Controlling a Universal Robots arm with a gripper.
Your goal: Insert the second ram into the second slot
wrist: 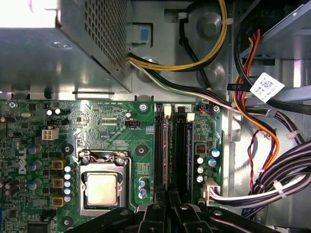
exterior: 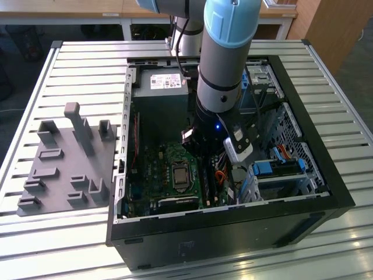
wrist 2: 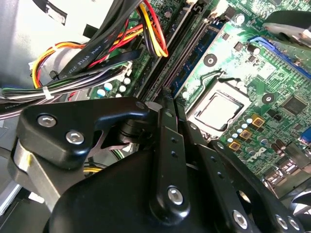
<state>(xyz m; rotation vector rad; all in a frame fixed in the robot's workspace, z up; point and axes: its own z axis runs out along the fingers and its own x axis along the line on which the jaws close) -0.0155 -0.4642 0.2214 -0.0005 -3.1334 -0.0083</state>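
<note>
Claw (wrist: pixel 167 206) over slots (wrist: pixel 172 150); exterior view: tower case (exterior: pixel 326 192).

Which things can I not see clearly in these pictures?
Black memory slots: one end hidden behind the black gripper in the first wrist view; the grey robot arm covers them in the exterior view.
Thin blue ram stick: too hidden by the gripper in both wrist views to tell whether it is seated.

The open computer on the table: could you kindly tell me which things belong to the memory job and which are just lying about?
For the job: hand, memory slots, motherboard.
Just lying about: grey holder plate, power supply, processor socket, cable bundle, blue drive tabs.
</note>
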